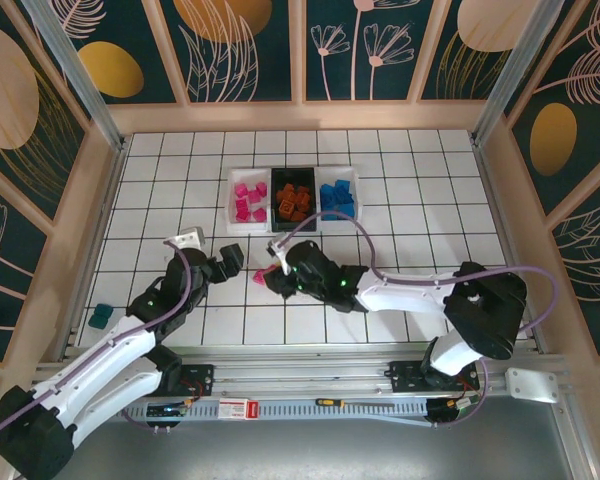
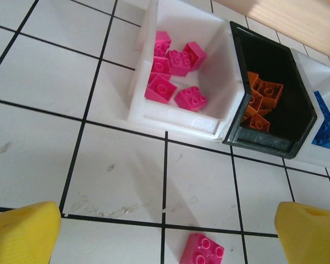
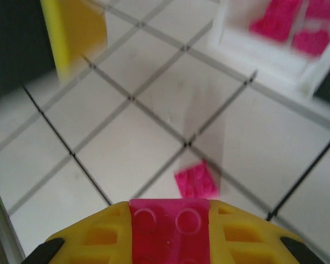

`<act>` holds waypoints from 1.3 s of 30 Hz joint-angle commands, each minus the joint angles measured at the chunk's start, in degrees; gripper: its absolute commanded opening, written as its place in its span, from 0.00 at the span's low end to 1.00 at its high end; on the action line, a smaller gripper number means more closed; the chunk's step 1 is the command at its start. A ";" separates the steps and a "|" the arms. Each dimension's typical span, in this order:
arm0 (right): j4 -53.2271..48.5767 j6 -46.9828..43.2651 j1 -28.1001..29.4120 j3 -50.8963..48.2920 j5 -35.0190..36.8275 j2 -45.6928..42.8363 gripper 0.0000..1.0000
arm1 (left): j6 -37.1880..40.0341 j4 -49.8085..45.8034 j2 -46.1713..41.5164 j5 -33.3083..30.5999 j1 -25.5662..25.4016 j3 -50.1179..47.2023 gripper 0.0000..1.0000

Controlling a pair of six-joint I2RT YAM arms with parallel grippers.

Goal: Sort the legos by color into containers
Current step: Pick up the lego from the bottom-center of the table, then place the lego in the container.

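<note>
Right claw is clamped tight on a pink brick, held above the counter. Another pink brick lies loose on the tiles nearby. Left claw gapes wide, empty. Further back, three bins sit touching: white bin with pink bricks, black bin with orange, blue bricks in the third.

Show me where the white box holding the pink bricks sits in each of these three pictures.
Top view: the white box is the left one in the row of three, just above centre.
Left wrist view: upper middle, with the black box touching its right side.
Right wrist view: top right corner, blurred.
Shared landmark: the loose pink brick lying flat in front of the box.
</note>
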 commanded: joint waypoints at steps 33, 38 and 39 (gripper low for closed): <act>-4.41 4.92 -14.64 32.31 0.08 21.14 0.57 | 7.24 14.75 25.03 7.27 -9.10 0.83 0.89; -0.96 6.18 -15.09 20.92 1.15 12.41 0.57 | 8.14 13.46 33.69 2.41 -11.00 5.04 0.81; -0.45 6.50 -15.16 18.70 1.50 10.63 0.57 | 8.66 13.28 34.79 1.29 -11.56 5.72 0.81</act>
